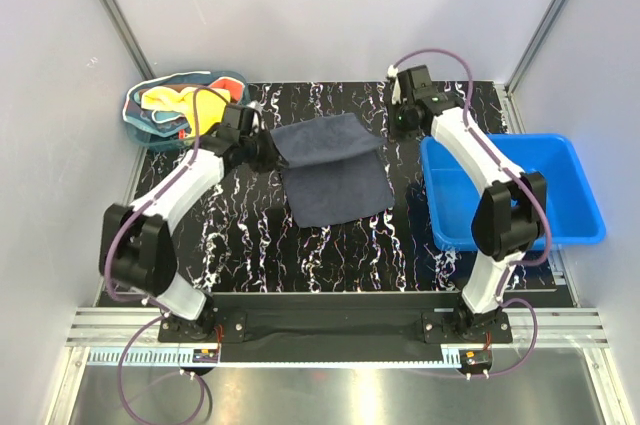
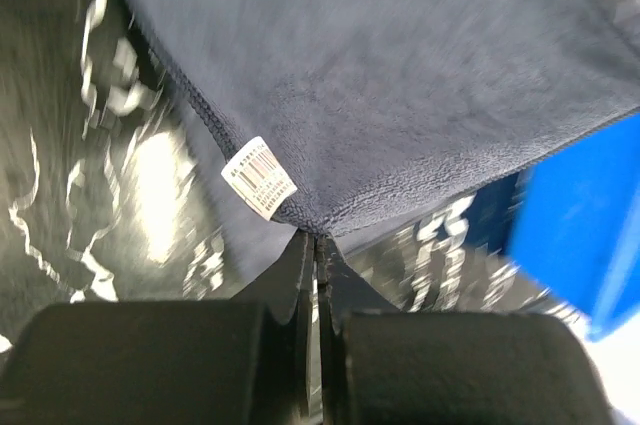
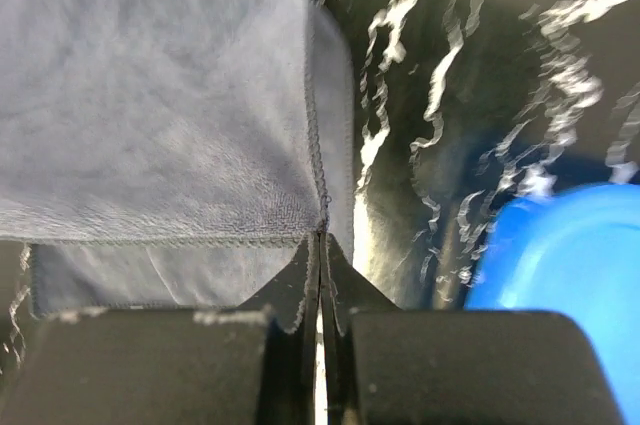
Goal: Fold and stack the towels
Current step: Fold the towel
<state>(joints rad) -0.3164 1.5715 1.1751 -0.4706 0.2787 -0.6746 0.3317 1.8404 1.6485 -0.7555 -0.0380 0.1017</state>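
- Top view: a dark grey-blue towel (image 1: pixel 335 185) lies on the black marbled table (image 1: pixel 330 255), with its far part doubled over as a second layer; the left gripper (image 1: pixel 268 152) meets that layer's near-left corner and the right gripper (image 1: pixel 393 135) sits at its near-right corner, though the jaws are hard to make out against the dark top
- Beyond the left jaws, to their left, a basket (image 1: pixel 133 110) holds other towels (image 1: pixel 165 98), yellow and orange-red; a blue bin (image 1: pixel 580 195) lies to the right of the right jaws
- Left wrist view: the jaws are pressed together on a corner of the towel, which fans out ahead of the tips, plush and blurred; a white barcode label (image 2: pixel 258 177) hangs just left of the tips; the bin shows to the right
- Right wrist view: the jaws are closed, pinching the stitched corner of the upper layer; the towel spreads ahead and left of the tips, the lower layer's edge peeks out beside them, and the bin is to the right
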